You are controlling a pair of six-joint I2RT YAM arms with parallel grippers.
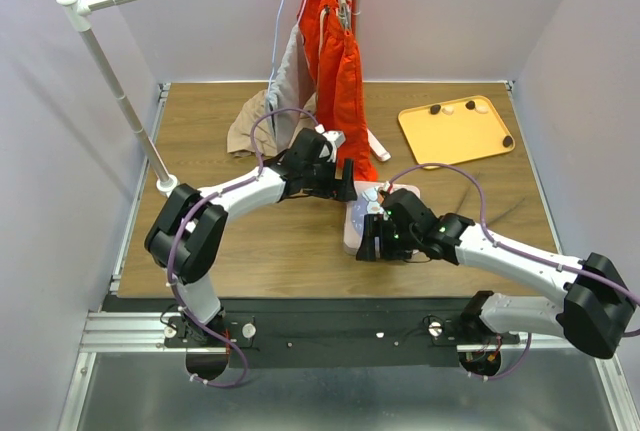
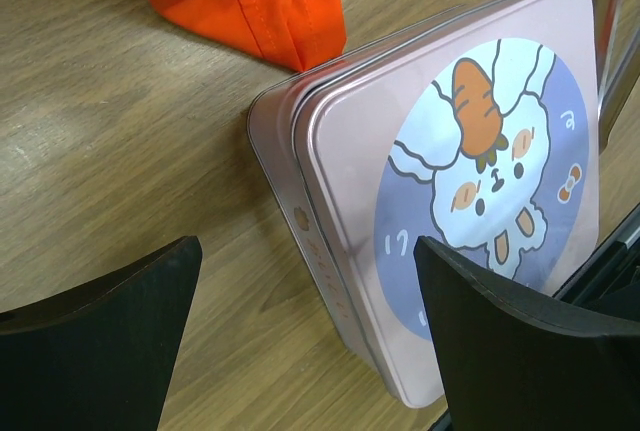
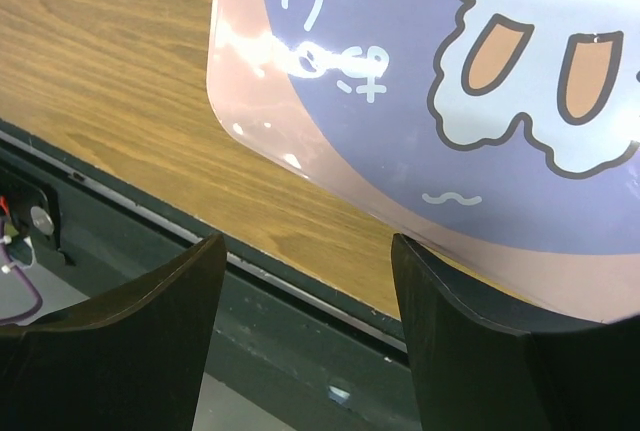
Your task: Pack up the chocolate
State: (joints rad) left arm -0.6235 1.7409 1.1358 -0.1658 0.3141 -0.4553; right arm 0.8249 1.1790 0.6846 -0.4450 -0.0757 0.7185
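Observation:
A few chocolate pieces, dark (image 1: 435, 109) and cream-white (image 1: 470, 106), lie on a yellow tray (image 1: 450, 141) at the back right. A closed pink tin (image 1: 353, 223) with a rabbit and carrot on its lid (image 2: 470, 181) lies on the table between my grippers. My left gripper (image 1: 347, 181) is open and empty at the tin's far side. In the left wrist view (image 2: 305, 351) it straddles the tin's edge, one finger (image 2: 520, 341) over the lid. My right gripper (image 1: 369, 241) is open and empty at the tin's near edge, and the right wrist view shows it (image 3: 305, 331) under the lid (image 3: 450, 81).
An orange garment (image 1: 340, 61) and a beige one (image 1: 262, 116) hang from a white rack (image 1: 120, 101) at the back, reaching the table just behind the tin. The table's front edge and black rail (image 3: 300, 281) lie near my right gripper.

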